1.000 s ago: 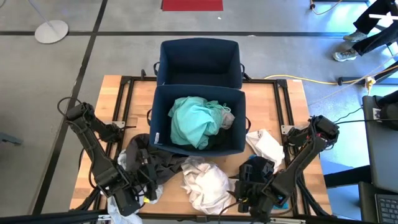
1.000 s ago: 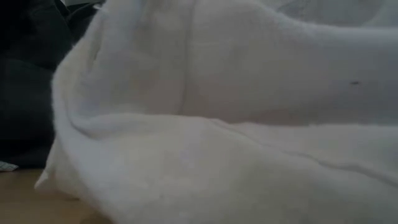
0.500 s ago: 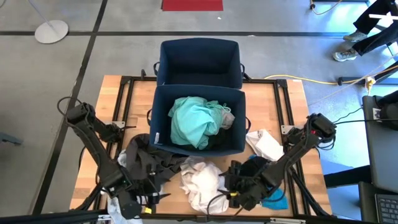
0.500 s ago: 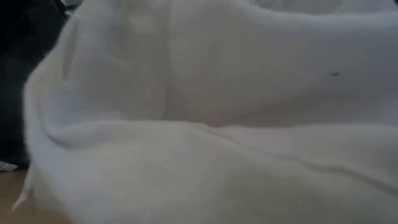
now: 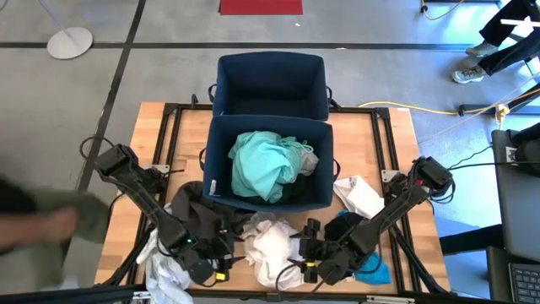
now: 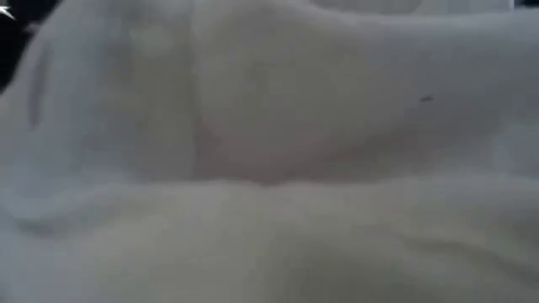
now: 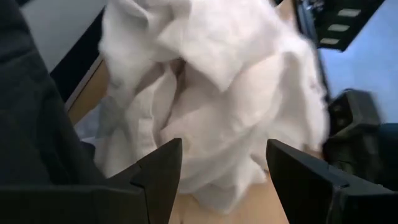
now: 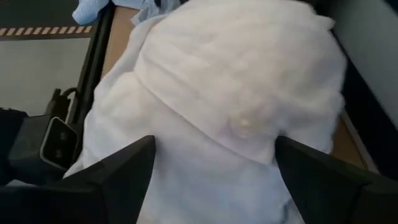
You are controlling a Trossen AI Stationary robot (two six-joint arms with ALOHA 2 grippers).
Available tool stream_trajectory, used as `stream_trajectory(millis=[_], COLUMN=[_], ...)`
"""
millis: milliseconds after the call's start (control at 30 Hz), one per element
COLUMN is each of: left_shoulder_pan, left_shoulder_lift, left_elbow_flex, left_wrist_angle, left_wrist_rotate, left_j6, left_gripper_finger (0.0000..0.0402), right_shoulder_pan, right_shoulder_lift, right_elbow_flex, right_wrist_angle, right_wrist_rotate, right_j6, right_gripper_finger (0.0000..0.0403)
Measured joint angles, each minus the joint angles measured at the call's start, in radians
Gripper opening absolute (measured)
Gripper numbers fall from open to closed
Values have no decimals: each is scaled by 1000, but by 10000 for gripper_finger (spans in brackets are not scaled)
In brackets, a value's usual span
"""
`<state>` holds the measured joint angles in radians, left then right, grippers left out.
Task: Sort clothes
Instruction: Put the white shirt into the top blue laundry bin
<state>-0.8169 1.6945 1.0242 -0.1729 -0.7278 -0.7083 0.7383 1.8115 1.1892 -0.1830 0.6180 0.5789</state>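
Note:
A white garment point(image 5: 270, 247) lies crumpled on the table's near middle and fills the low view point(image 6: 269, 151). My left gripper point(image 5: 221, 263) is open at its left side, slanting down toward the table, and the cloth lies ahead of and between its fingers point(image 7: 217, 174). My right gripper point(image 5: 305, 263) is open at its right side, and the cloth fills the gap between its fingers point(image 8: 214, 186). A turquoise garment point(image 5: 266, 165) lies in the near navy bin point(image 5: 325, 198). A dark grey garment point(image 5: 198, 221) lies behind my left gripper. My left gripper comes slanting down from the table's left, and the white garment's left folds point(image 7: 205, 149) reach between its open fingers; I cannot tell whether they touch. My right gripper comes slanting down from the table's right, its open fingers around the garment's right bulge point(image 8: 236, 124), which lies on the table; I cannot tell whether they touch.
The far navy bin point(image 5: 270, 61) stands behind the near one. More clothes lie on the table: a white one point(image 5: 359, 196) at the right, a white one point(image 5: 164, 272) at the near left, and a blue one point(image 5: 373, 270) at the near right. A person's blurred arm point(image 5: 51, 228) reaches in at the left.
My left gripper has gone toward the table's right and my right gripper toward its left, both closing in on the white garment from either side. The garment has bunched up a little between them. A person's arm has come in at the left.

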Motion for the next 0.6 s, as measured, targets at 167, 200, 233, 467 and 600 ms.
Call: stream_trajectory(millis=[167,200,233,467,600], left_shoulder_pan=[44,53,60,105,119], left_shoulder_lift=[58,67,75,130,136], left_elbow_flex=[-2,-2,-2,-1,-1], left_wrist_angle=[41,53,61,64,73], left_wrist_rotate=[3,4,4,5,11], left_j6=[37,41,44,12,8], left_gripper_finger=[224,224,224,224,224], right_shoulder_pan=[-8,-11,-13,-49,-74], right_shoulder_lift=[58,68,76,139,181], right_elbow_flex=[0,0,0,0,1], right_wrist_angle=[79,93,108,238,310], right_wrist_rotate=[15,17,17,0,-20], right_j6=[-50,-60,-63,-157,-166], right_gripper_finger=[331,331,331,331,330])
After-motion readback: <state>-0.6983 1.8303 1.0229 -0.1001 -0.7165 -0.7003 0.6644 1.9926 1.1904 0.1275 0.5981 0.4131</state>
